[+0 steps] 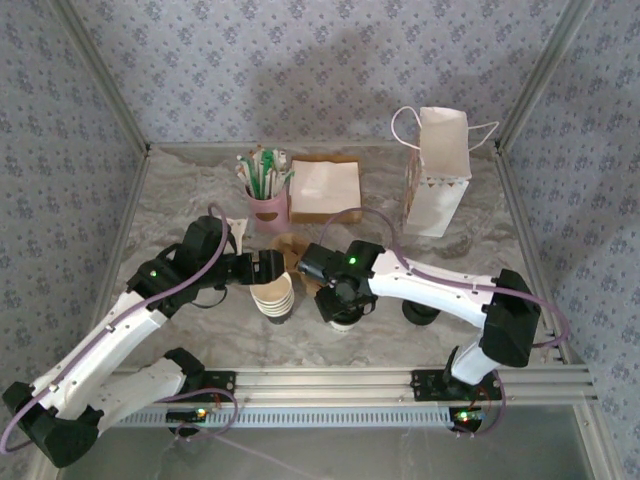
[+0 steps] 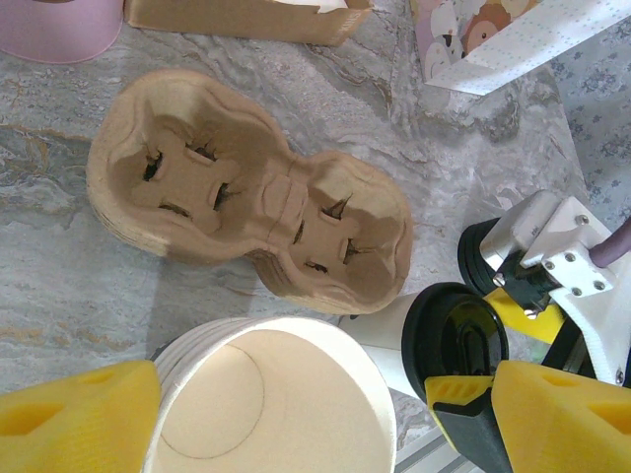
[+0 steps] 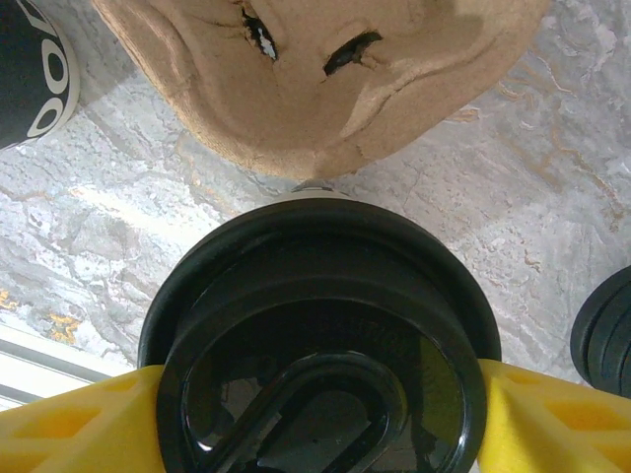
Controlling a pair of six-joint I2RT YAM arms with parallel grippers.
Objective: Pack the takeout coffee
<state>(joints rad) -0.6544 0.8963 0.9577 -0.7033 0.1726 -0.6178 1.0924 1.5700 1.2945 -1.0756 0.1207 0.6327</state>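
- The takeout coffee (image 3: 315, 335) sits near the front of the table (image 1: 180, 205), just on the near side of the moulded cup carrier (image 2: 246, 207). It has the stack of lidless cups (image 2: 276, 414) on one flank and the pile of spare lids (image 3: 606, 320) on the other
- The right gripper (image 3: 317, 379) is over it with its jaws spread wide. One yellow pad lies against each side of the black lid, but it appears to be letting go of the cup
- The left gripper (image 2: 325, 394) stands wide open above the stack of lidless cups. Both fingers are well clear of the stack, so it grips nothing
- The cup is probably light, and more so if empty; whether there is liquid inside cannot be told. Its paper wall is thin and would dent or go oval under a hard squeeze
- The lid is stiffer, but it is glossy and likely slippery. It is only pressed on, so a lift by the lid alone could pop it off or let the cup drop
- The safer hold looks to be just under the lid, where the rolled rim stiffens the paper. Pressure should be modest and the cup kept upright
- The carrier's pockets and the paper bag (image 1: 440, 175) at the far right are the likely places for it to go. The pockets are snug, so it would need a straight, level descent
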